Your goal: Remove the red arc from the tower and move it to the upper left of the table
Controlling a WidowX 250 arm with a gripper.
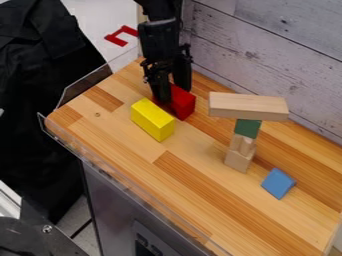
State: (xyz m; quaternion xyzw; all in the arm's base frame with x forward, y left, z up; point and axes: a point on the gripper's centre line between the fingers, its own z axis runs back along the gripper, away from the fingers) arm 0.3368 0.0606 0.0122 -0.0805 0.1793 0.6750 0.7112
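One blue wedge (278, 183) lies nearest on the striped, smooth wooden table (157, 182); beyond, a pale oblong plank (248, 106) tops the tower (238, 159). Farther back, past a boxy yellow block (153, 119), the red arc (183, 103) is at my gripper (172, 94), toward the table's upper left. How far my jaws open, or whether they grip it, I can't quite tell. I should seat it flat, release gently, then rise straight.

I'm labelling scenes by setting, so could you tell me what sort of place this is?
Probably a robotics lab or test corner: a black robot arm hangs over a wooden tabletop scattered with toy blocks, a clear guard edging it.
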